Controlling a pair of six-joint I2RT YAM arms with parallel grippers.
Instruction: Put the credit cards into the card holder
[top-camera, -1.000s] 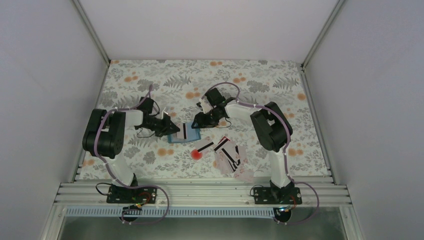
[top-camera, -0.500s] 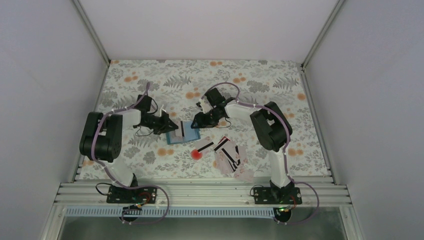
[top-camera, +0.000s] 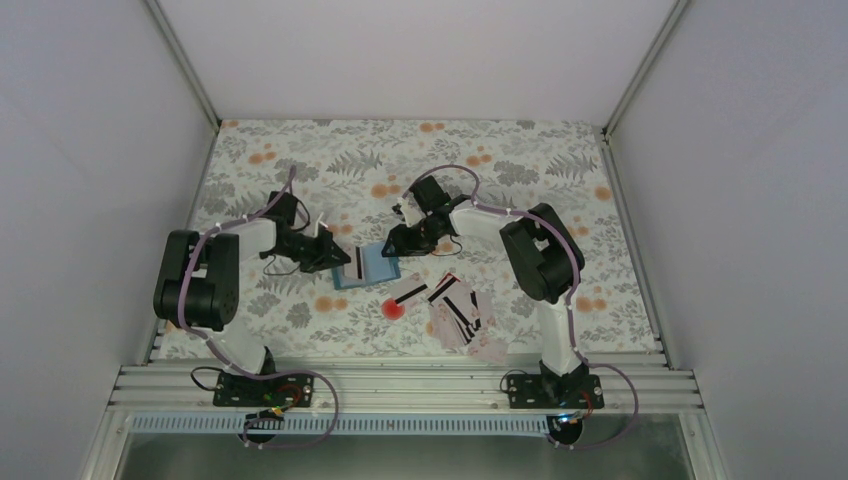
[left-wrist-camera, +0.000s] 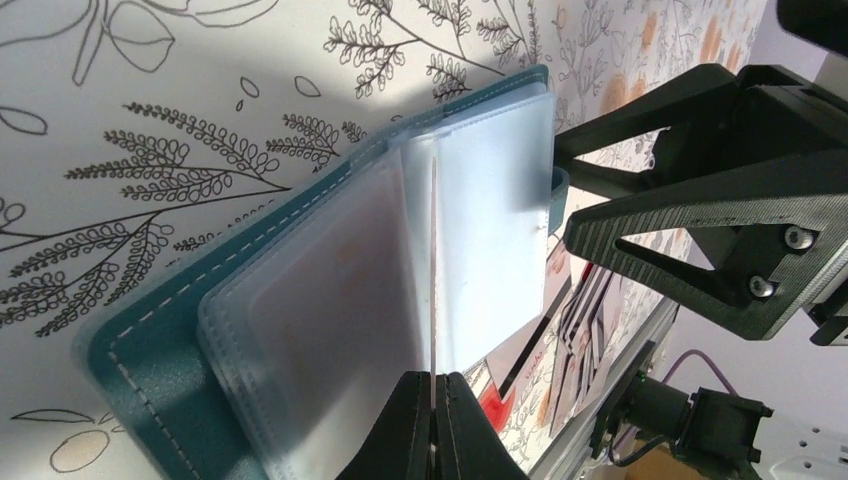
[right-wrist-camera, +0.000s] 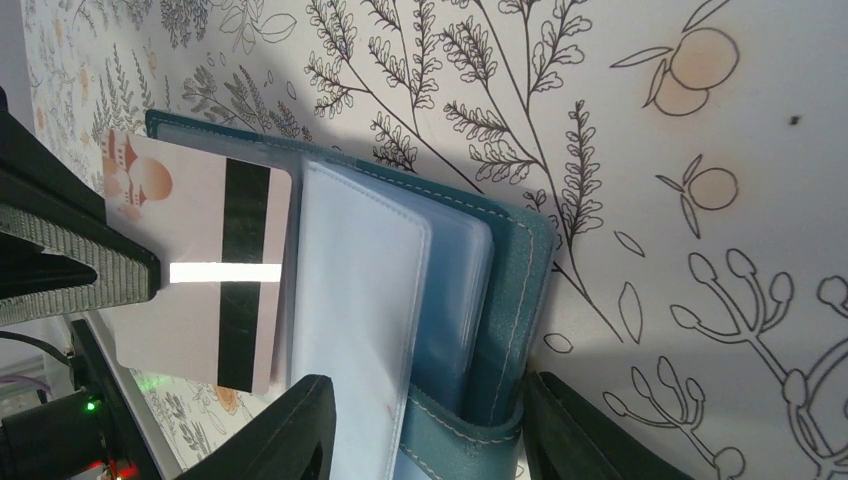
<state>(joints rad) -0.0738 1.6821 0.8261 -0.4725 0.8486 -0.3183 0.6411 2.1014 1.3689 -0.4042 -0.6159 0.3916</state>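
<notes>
The blue card holder (top-camera: 372, 268) lies open on the flowered cloth, its clear sleeves (right-wrist-camera: 350, 300) fanned up. My right gripper (right-wrist-camera: 430, 425) straddles its right end, one finger on the sleeves and the other against the blue cover (right-wrist-camera: 505, 310), gripping it. My left gripper (left-wrist-camera: 435, 385) is shut on a pale credit card with a black stripe (right-wrist-camera: 200, 270). That card stands on edge (left-wrist-camera: 435, 260), its far end among the sleeves. More credit cards (top-camera: 458, 308) lie in a loose heap right of the holder.
A round red spot (top-camera: 393, 308) marks the cloth just in front of the holder. The metal rail (top-camera: 400, 385) runs along the near edge. White walls close in both sides and the back.
My left arm has drawn a little to the left with the card still in its jaws. The right gripper and the holder have stayed put.
</notes>
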